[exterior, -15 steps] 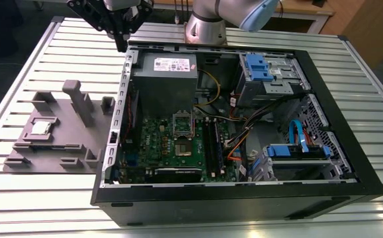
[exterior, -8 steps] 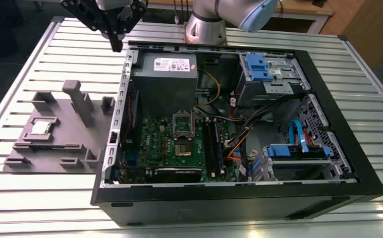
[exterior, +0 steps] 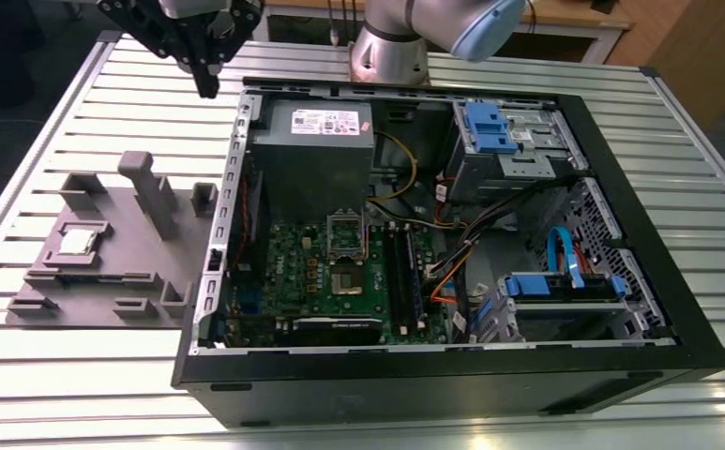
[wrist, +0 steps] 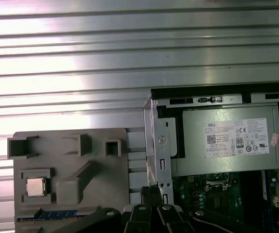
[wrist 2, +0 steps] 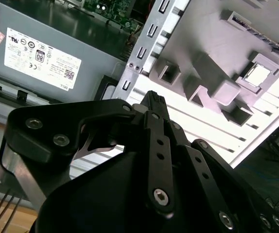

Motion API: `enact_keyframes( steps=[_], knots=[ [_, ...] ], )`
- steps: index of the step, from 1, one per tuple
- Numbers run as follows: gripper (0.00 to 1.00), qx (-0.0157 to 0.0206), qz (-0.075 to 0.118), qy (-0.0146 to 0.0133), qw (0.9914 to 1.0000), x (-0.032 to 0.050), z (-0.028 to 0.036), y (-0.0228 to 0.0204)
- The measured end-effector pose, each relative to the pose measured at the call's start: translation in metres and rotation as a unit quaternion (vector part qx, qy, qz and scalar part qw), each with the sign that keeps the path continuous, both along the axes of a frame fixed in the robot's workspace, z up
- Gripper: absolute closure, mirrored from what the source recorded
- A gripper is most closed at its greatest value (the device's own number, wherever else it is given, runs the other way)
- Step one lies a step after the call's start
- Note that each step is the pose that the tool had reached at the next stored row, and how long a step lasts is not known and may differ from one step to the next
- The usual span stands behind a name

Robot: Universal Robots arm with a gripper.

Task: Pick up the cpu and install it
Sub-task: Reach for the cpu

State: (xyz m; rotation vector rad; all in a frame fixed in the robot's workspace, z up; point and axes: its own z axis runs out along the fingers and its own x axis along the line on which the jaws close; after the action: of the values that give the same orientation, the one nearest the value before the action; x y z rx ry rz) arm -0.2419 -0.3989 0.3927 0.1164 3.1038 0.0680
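Note:
The cpu [exterior: 77,241] is a small silvery square chip lying flat in a recess of the grey plastic fixture [exterior: 125,272], at the exterior view's left of the open computer case. Both wrist views show the cpu [wrist: 35,186] [wrist 2: 257,74] in that recess. My gripper [exterior: 207,87] hangs high over the slatted table beyond the fixture, beside the case's far corner and well apart from the chip. Its black fingers [wrist 2: 152,99] meet at the tips, shut, with nothing between them. The metal-framed socket [exterior: 347,279] sits on the green motherboard [exterior: 299,277] inside the case.
The silvery case wall [exterior: 231,187] stands between fixture and motherboard. A grey power supply [exterior: 312,127] fills the case's far side. Cables and blue drive bays [exterior: 493,127] lie toward the exterior view's right. Tall grey posts [exterior: 149,187] rise from the fixture. The slatted metal table [exterior: 112,112] surrounds everything.

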Motion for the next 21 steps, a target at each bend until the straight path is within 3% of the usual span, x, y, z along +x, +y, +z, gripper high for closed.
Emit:
enact_keyframes(
  steps=[21],
  knots=[
    [0.90,0.0000,0.000,-0.0007,1.00000,-0.0342,-0.0009,0.0000]
  ],
)
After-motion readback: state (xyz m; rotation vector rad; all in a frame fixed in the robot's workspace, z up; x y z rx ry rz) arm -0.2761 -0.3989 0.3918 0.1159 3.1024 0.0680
